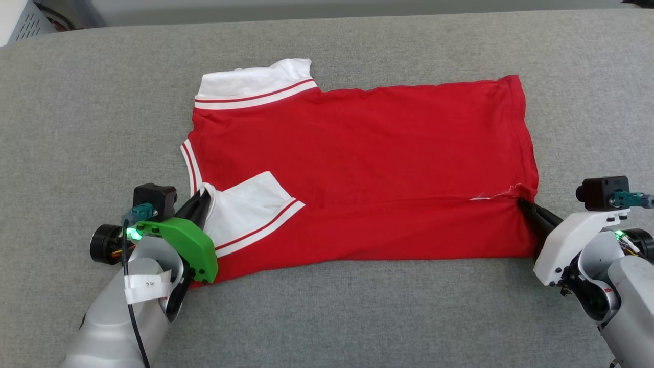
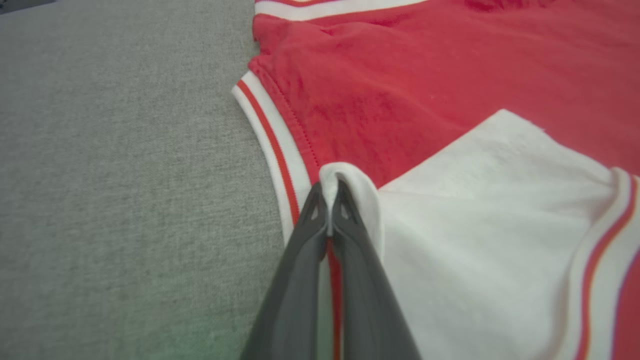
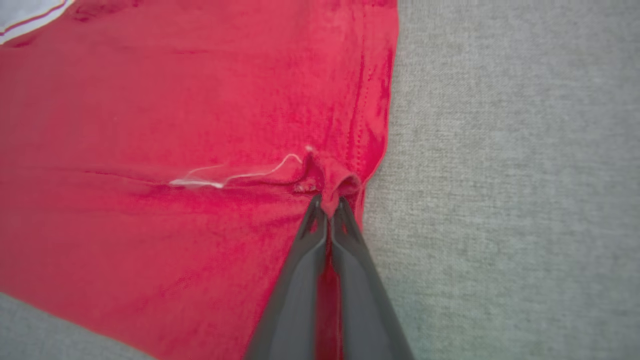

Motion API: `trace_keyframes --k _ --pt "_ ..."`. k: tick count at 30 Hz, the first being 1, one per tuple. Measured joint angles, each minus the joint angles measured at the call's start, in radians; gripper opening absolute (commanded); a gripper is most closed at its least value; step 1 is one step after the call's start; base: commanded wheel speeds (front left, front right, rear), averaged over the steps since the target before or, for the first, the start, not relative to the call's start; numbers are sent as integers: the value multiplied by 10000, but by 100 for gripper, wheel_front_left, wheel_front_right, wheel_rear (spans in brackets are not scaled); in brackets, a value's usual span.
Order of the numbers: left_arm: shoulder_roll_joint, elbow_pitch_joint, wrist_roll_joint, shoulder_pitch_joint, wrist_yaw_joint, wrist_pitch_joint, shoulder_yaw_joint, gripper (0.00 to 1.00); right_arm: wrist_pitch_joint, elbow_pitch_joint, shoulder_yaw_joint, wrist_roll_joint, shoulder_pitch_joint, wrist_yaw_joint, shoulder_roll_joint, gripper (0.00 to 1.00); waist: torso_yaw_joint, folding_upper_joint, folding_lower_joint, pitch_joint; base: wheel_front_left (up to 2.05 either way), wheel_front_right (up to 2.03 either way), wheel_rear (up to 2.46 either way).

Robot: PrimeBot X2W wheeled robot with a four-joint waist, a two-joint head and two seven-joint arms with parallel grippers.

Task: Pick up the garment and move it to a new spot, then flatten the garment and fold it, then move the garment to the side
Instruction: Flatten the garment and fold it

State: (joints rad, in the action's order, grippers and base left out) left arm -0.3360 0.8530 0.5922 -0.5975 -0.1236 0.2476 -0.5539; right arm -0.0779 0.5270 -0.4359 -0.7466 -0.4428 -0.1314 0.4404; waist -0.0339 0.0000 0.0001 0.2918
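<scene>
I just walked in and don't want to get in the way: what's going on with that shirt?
The robot is working on a red shirt spread on a grey surface, apparently partway through folding it. Its left gripper is shut on the white near sleeve, which lies turned in over the red body. Its right gripper is shut on a pinch of cloth at the hem end. The far sleeve lies out flat.
</scene>
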Motion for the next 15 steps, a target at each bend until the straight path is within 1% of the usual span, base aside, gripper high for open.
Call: trace_keyframes --k 1,2,3,4,8,12,15 --pt "23 81 13 -28 0 48 -35 0 69 75 -36 -4 -22 0 -10 1 -1 0 0 -24 0 0 0" --pt "38 136 35 -40 0 77 -65 38 136 142 -59 -25 -39 0 -19 32 2 0 0 -61 0 0 0" --pt "52 167 38 -45 0 82 -96 100 224 180 -75 -48 -47 0 -25 83 10 0 0 -108 0 0 0" --pt "58 182 42 -45 0 82 -102 100 313 184 -84 -50 -46 0 -25 100 18 0 0 -152 0 0 0" --pt "0 138 59 -38 -42 82 -148 100 832 -52 88 -148 36 0 23 100 90 0 0 -423 0 0 0" --pt "-311 -255 73 -35 -42 82 15 100 1262 -623 508 -146 438 0 155 100 188 0 0 -762 0 0 0" --pt "-552 -550 82 -34 -42 79 2 100 1354 -1133 930 -107 825 0 268 100 273 0 0 -1017 0 0 0"
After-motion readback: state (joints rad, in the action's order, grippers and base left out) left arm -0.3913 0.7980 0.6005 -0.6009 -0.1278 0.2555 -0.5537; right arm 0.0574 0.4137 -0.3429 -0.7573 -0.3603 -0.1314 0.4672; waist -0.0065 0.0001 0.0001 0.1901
